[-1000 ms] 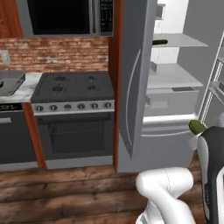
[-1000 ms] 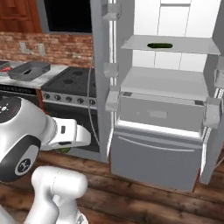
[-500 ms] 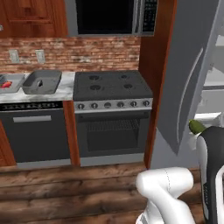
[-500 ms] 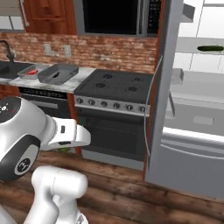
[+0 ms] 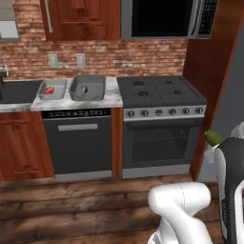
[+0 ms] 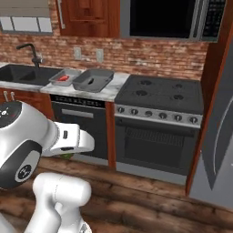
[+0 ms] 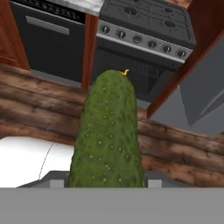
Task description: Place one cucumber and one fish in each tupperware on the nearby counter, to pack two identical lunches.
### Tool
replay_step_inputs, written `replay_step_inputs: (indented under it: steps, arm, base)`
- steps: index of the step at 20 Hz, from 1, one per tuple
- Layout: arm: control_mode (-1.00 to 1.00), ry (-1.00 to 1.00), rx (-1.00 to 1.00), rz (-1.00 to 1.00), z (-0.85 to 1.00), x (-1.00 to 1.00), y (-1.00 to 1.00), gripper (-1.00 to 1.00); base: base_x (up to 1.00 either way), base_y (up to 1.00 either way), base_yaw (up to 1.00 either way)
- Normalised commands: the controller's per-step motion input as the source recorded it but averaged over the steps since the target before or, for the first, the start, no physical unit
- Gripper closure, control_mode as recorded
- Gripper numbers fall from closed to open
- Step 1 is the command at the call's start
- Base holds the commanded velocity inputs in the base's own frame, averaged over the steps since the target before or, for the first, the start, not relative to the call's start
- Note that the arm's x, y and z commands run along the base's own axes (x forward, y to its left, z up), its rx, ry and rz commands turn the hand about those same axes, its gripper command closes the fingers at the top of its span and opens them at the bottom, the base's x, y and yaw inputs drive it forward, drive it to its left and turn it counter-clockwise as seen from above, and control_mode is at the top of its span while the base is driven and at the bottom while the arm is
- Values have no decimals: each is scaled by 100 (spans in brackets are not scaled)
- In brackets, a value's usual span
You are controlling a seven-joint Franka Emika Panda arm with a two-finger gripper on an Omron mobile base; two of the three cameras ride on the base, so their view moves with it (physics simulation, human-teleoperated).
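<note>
I am carrying a cucumber (image 7: 108,135) in the gripper (image 7: 103,183); in the hand view it is standing up between the fingers, which are showing against its sides near the bottom edge, so I am judging them clamped on it. In the left base view its green tip is poking out beside the arm at the right edge, low and well apart from the table (image 5: 110,99).

So I am judging the step to be the transport leg: one cucumber in hand, heading for the tupperware. Both tubs are sitting on the table to the left of the stovetop (image 5: 159,90), just right of the sink (image 5: 18,90). The larger tupperware (image 5: 87,87) is lying nearer the stovetop and is holding one small dark item I cannot identify. The smaller tupperware (image 5: 52,89) is lying just beside it on the left, with something small and red inside.

Neither tub is showing a cucumber. The next move is calling for bringing the base closer, lifting the hand above table height, and lowering the cucumber lengthwise into one tub, clear of its flared rim.
</note>
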Motion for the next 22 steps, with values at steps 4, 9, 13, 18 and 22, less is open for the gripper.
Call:
replay_step_inputs:
  steps: [4,9,13,18,22]
  arm:
    - [100,0,0,0,0,0,0,100]
    - [100,0,0,0,0,0,0,100]
    - [100,0,0,0,0,0,0,100]
    - [100,0,0,0,0,0,0,100]
    - [100,0,0,0,0,0,0,100]
  base:
    - [13,100,0]
    - [48,100,0]
    - [69,99,-1]
    - [90,44,-7]
    - [97,3,-10]
